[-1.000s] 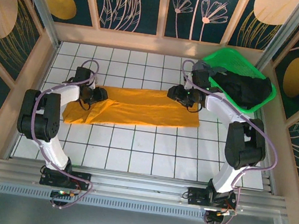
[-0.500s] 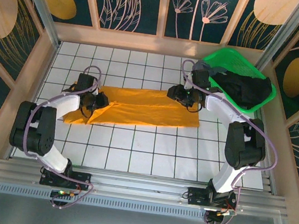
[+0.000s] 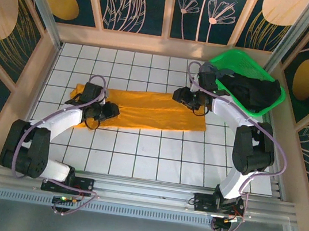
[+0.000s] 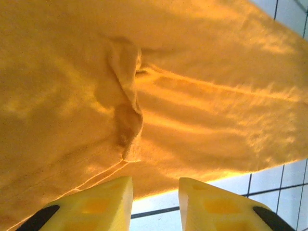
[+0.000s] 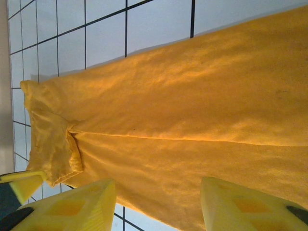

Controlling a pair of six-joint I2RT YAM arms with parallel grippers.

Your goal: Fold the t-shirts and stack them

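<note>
The left gripper [image 4: 155, 195] stands partly open with nothing between its fingers. Just ahead of it the mustard-orange t-shirt [image 4: 202, 110] lies long and flat on the desk [image 3: 137, 153]. At the other end of the shirt the right gripper [image 5: 159, 197] hangs low, half open and empty. The cloth looks light, soft and limp, so I judge it best pinched at its edge. Behind the right gripper, the black t-shirt [image 3: 257, 90] and the grey t-shirt [image 3: 210, 70] lie in the green basket [image 3: 233, 53].

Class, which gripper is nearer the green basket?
Right. The right gripper is over the orange t-shirt end nearest the green basket; the left gripper is over its opposite half.
</note>
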